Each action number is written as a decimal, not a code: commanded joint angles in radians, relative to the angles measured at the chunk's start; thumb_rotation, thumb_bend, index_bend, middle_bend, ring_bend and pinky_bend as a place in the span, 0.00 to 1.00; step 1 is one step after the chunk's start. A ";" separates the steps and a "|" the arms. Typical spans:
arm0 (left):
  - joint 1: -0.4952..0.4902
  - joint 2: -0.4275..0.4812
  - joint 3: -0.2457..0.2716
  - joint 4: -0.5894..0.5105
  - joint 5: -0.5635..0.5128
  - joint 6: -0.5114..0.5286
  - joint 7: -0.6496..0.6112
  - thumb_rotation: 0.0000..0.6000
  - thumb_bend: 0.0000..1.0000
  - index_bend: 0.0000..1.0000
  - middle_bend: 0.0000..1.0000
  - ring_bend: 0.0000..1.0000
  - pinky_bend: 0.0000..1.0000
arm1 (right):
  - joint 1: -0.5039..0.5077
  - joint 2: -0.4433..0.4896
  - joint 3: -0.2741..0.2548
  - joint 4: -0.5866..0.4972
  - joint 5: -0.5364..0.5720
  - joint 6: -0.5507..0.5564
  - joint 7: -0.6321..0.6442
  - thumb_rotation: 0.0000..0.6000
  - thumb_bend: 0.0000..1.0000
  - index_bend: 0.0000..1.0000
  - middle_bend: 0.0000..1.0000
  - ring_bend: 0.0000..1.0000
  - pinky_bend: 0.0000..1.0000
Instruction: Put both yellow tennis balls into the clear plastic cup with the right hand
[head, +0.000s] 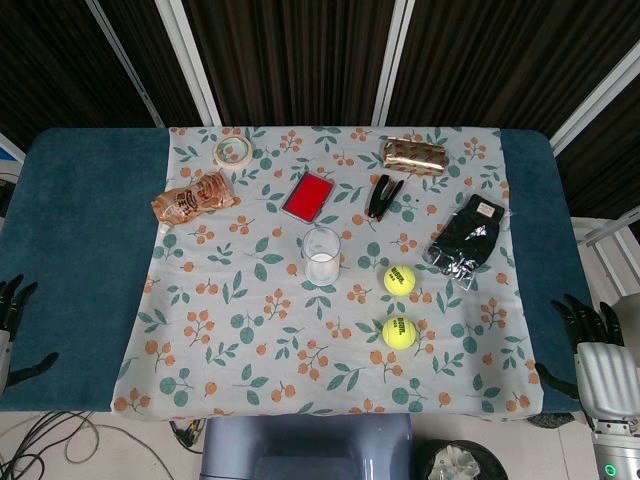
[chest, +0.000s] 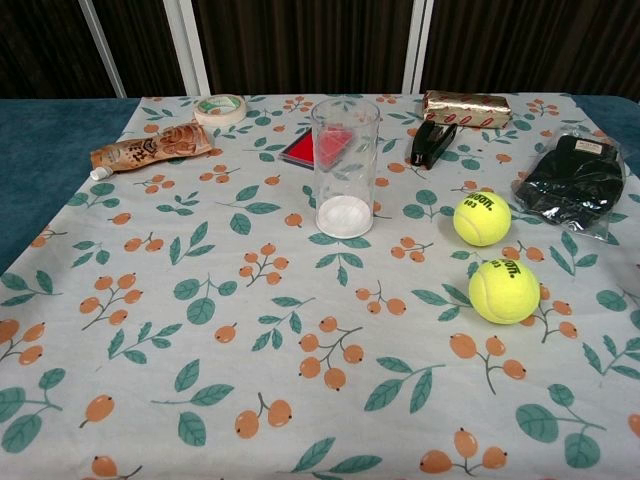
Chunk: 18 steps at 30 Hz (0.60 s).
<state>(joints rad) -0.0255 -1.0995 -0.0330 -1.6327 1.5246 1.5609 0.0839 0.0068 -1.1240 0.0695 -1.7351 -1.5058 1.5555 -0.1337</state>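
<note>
Two yellow tennis balls lie on the floral cloth right of centre: one (head: 399, 279) (chest: 482, 218) farther back, the other (head: 399, 332) (chest: 504, 291) nearer the front. The clear plastic cup (head: 321, 257) (chest: 344, 166) stands upright, with something white at its bottom, to their left. My right hand (head: 588, 335) hangs off the table's right edge with its fingers apart, holding nothing, well right of the balls. My left hand (head: 12, 318) shows at the far left edge, fingers spread, empty. Neither hand appears in the chest view.
Along the back of the cloth lie a tape roll (head: 232, 151), a brown snack pouch (head: 194, 196), a red flat box (head: 309, 196), a black stapler (head: 383, 196), a gold wrapped packet (head: 414, 154) and a black bag (head: 467, 233). The teal table (head: 75, 240) flanks the cloth.
</note>
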 joint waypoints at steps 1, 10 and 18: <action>0.001 0.001 0.000 -0.003 -0.001 0.000 0.003 1.00 0.04 0.09 0.00 0.00 0.00 | 0.000 0.000 -0.001 -0.001 0.001 -0.002 0.001 1.00 0.23 0.16 0.12 0.14 0.00; 0.011 0.005 0.002 -0.017 0.004 0.018 0.009 1.00 0.04 0.09 0.00 0.00 0.00 | 0.000 0.008 -0.009 -0.007 -0.006 -0.007 0.011 1.00 0.23 0.16 0.12 0.13 0.00; 0.014 0.005 0.001 -0.022 0.000 0.022 0.012 1.00 0.04 0.09 0.00 0.00 0.00 | 0.002 0.033 -0.016 -0.030 -0.002 -0.030 0.063 1.00 0.23 0.16 0.11 0.12 0.00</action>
<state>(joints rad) -0.0114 -1.0943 -0.0322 -1.6550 1.5256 1.5839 0.0953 0.0078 -1.0941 0.0544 -1.7635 -1.5094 1.5293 -0.0743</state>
